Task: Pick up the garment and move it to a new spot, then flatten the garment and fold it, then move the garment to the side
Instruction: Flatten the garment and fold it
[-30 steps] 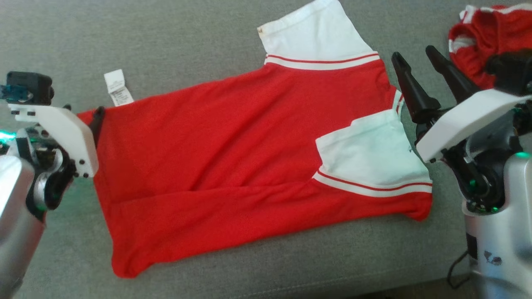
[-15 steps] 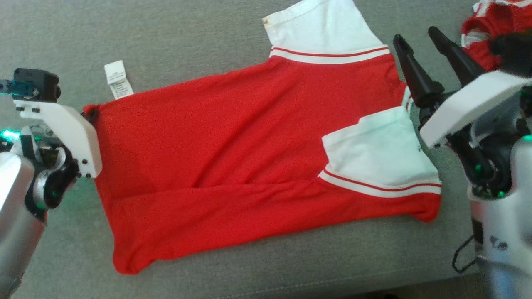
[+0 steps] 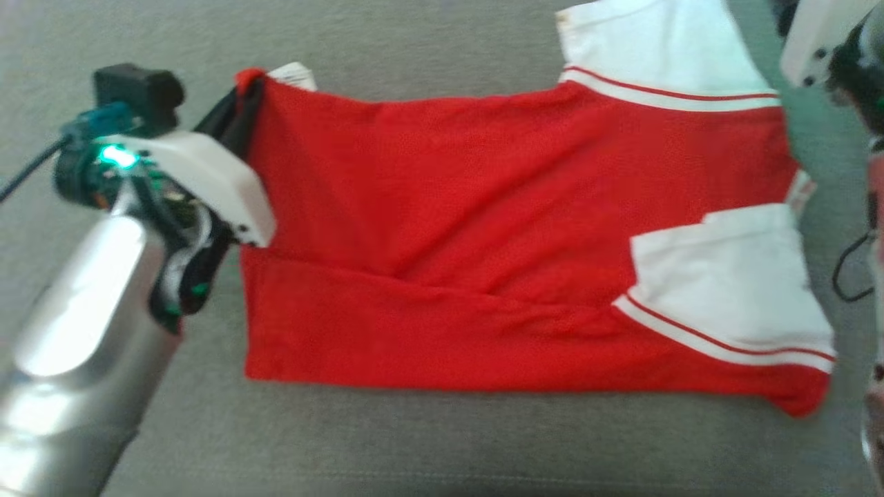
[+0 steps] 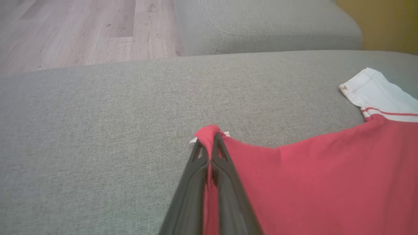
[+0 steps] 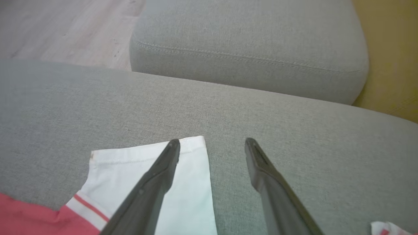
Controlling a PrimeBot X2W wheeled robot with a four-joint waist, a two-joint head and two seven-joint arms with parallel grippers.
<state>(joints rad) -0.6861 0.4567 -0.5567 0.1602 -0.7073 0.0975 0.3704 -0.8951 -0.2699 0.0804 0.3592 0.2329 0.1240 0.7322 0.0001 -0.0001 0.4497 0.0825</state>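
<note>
The garment is a red shirt with white, red-striped sleeves, spread out on a grey sofa cushion. My left gripper is shut on the far left corner of its hem, beside the white label. In the left wrist view the red cloth is pinched between the closed fingers of that left gripper, bunched at their tips. My right gripper is open above the edge of the far white sleeve, with nothing between its fingers. Its white wrist housing shows at the top right.
A second grey cushion lies beyond this one, with wooden floor and a yellow wall behind. A scrap of another red and white cloth lies to the right. A black cable hangs at the right edge.
My left gripper closed on the hem corner and drew it up and taut; the left hem now lies straighter. The head camera shifted. The right gripper moved toward the far sleeve, staying open.
</note>
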